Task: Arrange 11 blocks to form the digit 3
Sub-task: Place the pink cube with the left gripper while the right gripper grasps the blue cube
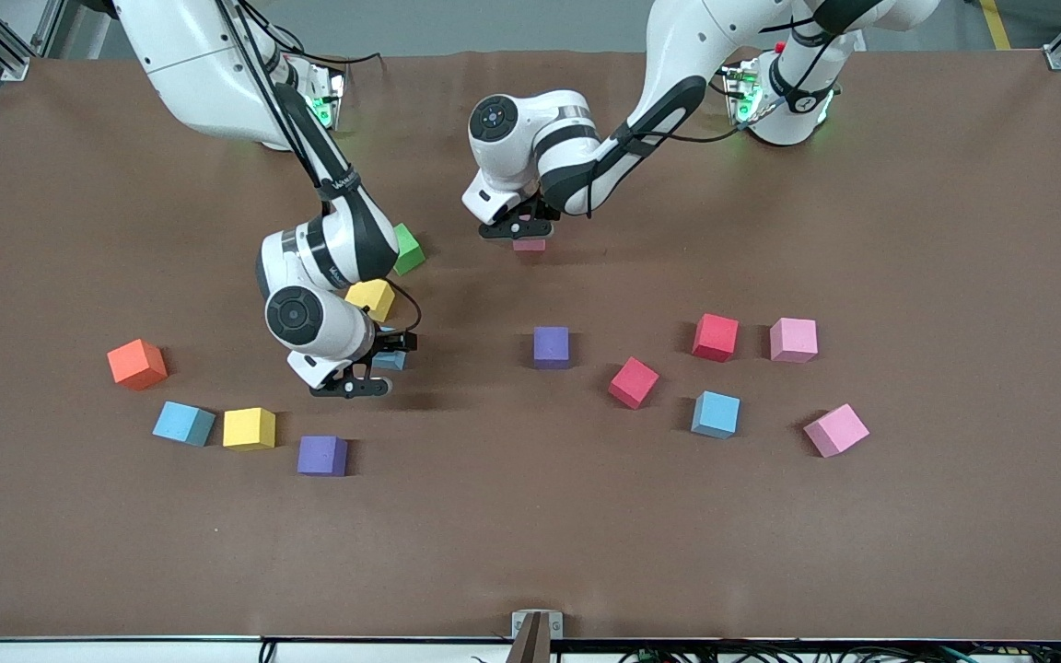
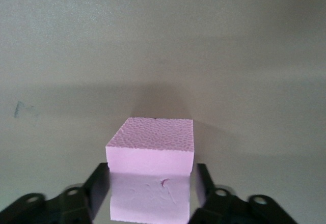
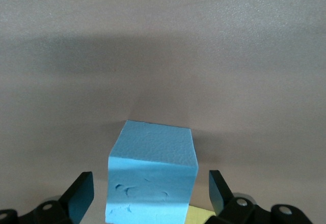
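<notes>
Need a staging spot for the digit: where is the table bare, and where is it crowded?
Bare: the wide strip of table nearer the front camera than the purple cube and the pink cube. Crowded: around the right claw, by the light blue cube and the yellow cube.

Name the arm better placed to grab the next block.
Right. The right gripper is open with the blue block between its fingers, ready to close. The left gripper is only just letting go of a pink block.
</notes>
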Action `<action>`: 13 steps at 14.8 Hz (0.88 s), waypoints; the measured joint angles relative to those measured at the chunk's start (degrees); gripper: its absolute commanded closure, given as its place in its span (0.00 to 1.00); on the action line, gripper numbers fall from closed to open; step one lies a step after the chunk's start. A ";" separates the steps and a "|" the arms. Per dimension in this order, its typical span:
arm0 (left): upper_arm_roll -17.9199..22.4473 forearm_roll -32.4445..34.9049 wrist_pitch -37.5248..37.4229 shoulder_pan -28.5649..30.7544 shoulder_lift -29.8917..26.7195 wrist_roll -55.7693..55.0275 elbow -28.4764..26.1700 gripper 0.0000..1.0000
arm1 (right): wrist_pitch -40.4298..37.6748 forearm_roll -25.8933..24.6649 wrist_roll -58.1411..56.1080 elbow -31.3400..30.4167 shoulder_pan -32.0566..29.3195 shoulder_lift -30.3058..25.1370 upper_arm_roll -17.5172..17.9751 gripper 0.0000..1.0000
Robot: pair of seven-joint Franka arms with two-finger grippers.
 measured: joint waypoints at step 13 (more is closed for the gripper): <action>0.51 0.00 -1.66 12.12 -4.83 5.16 6.61 0.00 | -0.02 0.08 3.40 -0.13 0.24 0.26 0.04 0.69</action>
